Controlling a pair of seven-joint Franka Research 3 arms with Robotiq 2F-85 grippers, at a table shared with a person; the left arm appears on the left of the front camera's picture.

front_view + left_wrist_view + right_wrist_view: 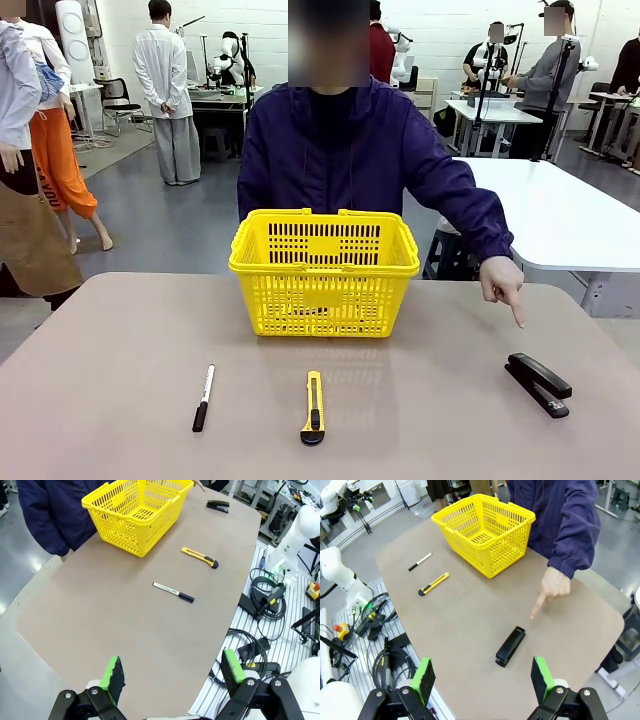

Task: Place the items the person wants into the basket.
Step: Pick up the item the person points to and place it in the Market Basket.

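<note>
A large workshop with white walls point(440, 25) and a smooth grey floor point(170, 220) that catches pale reflections. The near table point(120, 350) has a matt beige-brown top with rounded corners. Just behind it to the right stands a white table point(570, 215) — more white tables point(495, 112) stand farther back. A black office chair point(120, 98) sits far left. Black cables point(267, 597) lie coiled on pale slatted decking point(295, 645) beside the near table.
</note>
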